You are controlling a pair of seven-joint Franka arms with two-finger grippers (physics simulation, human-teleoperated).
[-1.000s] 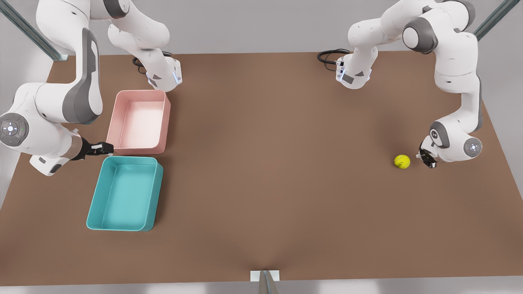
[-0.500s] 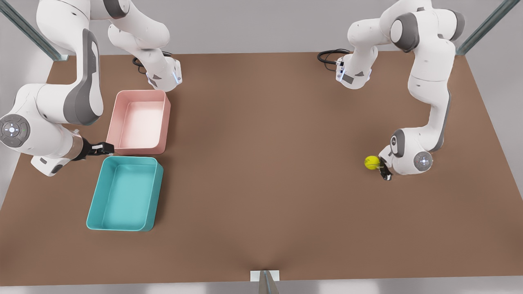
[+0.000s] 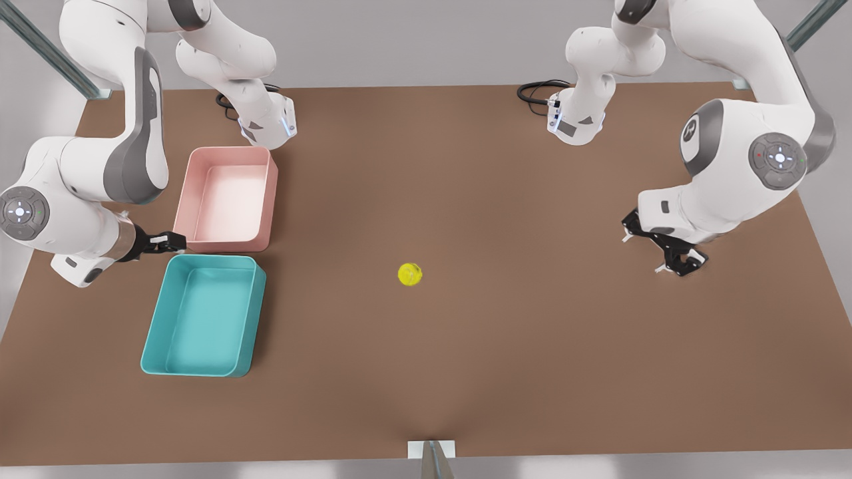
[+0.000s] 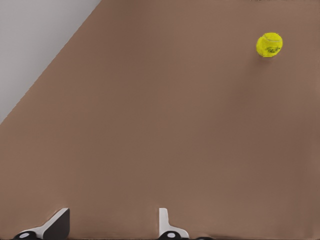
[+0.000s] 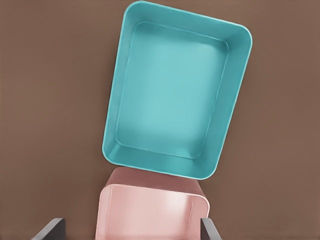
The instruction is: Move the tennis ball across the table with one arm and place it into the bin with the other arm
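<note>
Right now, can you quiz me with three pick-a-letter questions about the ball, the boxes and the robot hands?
1. Where is the tennis ball?
A. Inside a tub
B. On the bare table, near its middle
C. Between a gripper's fingers

2. How many tubs stand on the table?
A. One
B. Two
C. Three

3. How is the left gripper?
A. Open, holding nothing
B. Shut on the ball
C. Shut on a tub's rim

Answers:
1 B: the ball lies alone on the brown top, apart from both arms.
2 B: there is the teal bin and the pink tub beside it.
3 A: its fingers are spread with nothing between them, at the front view's right. The right gripper waits open by the tubs.
</note>
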